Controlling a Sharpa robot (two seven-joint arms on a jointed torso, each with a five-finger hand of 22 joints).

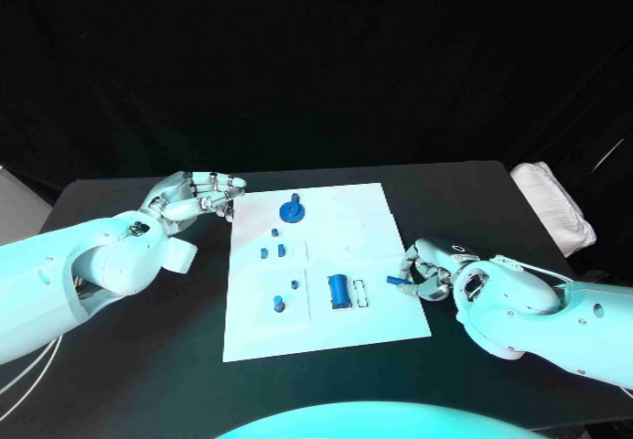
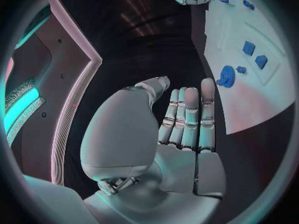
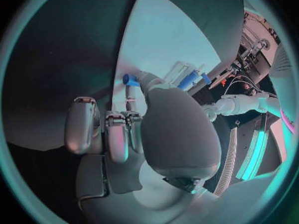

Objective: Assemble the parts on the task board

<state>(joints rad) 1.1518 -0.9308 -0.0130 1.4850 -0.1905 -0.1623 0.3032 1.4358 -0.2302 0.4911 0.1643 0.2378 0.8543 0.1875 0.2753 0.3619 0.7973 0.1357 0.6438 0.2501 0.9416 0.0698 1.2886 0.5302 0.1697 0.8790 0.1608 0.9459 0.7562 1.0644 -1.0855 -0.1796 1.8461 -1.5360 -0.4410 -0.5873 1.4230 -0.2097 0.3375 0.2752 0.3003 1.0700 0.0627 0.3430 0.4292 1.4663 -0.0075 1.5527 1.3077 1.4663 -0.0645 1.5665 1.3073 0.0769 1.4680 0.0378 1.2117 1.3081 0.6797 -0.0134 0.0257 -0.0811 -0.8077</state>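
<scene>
I see the right robot hand [image 1: 424,270] at the task board's [image 1: 376,206] right edge, fingers curled in, pinching a small blue part [image 1: 393,280] between thumb and fingertip; the right wrist view shows that blue part [image 3: 130,79] held at the fingertips just over the white task board [image 3: 168,40]. Just beyond the held piece, toward the board's middle, a blue cylinder [image 1: 339,291] lies beside a pale cylinder [image 1: 360,293], the two side by side.

My left robot hand [image 1: 200,195] sits off the task board's far left corner, above the black table [image 1: 145,366], holding nothing; in the left wrist view its fingers [image 2: 190,117] are stretched out straight and close together, with the thumb apart. Nearest to this hand on the board is a round blue gear-like part [image 1: 292,211]. Farther from it, toward the board's near end, two small blue blocks [image 1: 273,250] sit close together, and another small blue piece [image 1: 278,305] lies past them.
</scene>
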